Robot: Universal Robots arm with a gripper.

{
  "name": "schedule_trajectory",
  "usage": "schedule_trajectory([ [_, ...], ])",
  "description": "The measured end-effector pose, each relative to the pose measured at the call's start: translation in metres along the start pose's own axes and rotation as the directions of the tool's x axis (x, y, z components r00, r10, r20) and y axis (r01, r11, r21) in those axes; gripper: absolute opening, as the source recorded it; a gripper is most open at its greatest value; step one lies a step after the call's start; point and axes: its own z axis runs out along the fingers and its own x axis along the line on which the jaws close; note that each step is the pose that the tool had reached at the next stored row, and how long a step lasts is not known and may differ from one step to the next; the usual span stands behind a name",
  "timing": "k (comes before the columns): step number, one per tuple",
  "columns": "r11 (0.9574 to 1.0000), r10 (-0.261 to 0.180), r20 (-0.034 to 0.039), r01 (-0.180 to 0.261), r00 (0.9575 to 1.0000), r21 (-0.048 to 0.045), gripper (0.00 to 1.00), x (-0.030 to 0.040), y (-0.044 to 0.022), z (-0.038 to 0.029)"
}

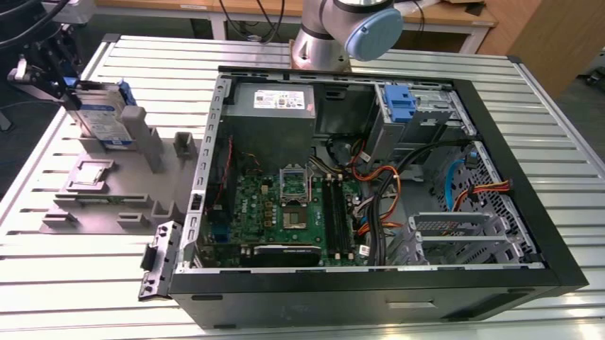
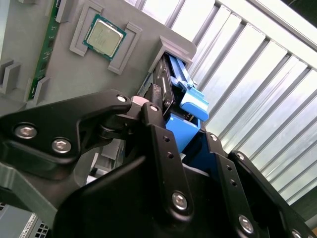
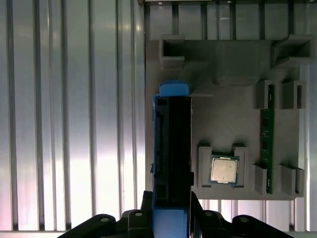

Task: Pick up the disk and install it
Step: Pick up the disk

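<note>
The disk [image 1: 102,117] stands on edge in a slot of the grey fixture plate [image 1: 104,209] at the exterior view's left, its white-and-blue label facing out. In the first wrist view the disk [image 3: 172,148] shows edge-on, dark with a blue bracket and a blue tab at its far end. My gripper [image 3: 171,220] straddles its near end, and the black fingers [image 3: 143,210] press against both sides of the bracket. The second wrist view shows the disk [image 2: 185,106] the same way, its blue bracket clamped between the fingers [image 2: 161,144]. In the exterior view my gripper [image 1: 78,93] is at the disk's top left.
An open computer case [image 1: 539,177] lies at the exterior view's right, with a power-supply box [image 1: 274,100], a motherboard [image 1: 283,212], cables and a blue caddy [image 1: 402,105] in its drive bay. The fixture also holds a processor chip [image 3: 224,170] and a green memory stick [image 3: 267,144]. All of it rests on a slatted metal table [image 3: 64,124].
</note>
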Motion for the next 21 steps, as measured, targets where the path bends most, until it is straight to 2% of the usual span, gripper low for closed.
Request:
schedule_trajectory([
  [21, 1.0000, 0.000, 0.0006, 0.000, 1.0000, 0.0001, 0.37, 0.0005, -0.0002, -0.0130],
])
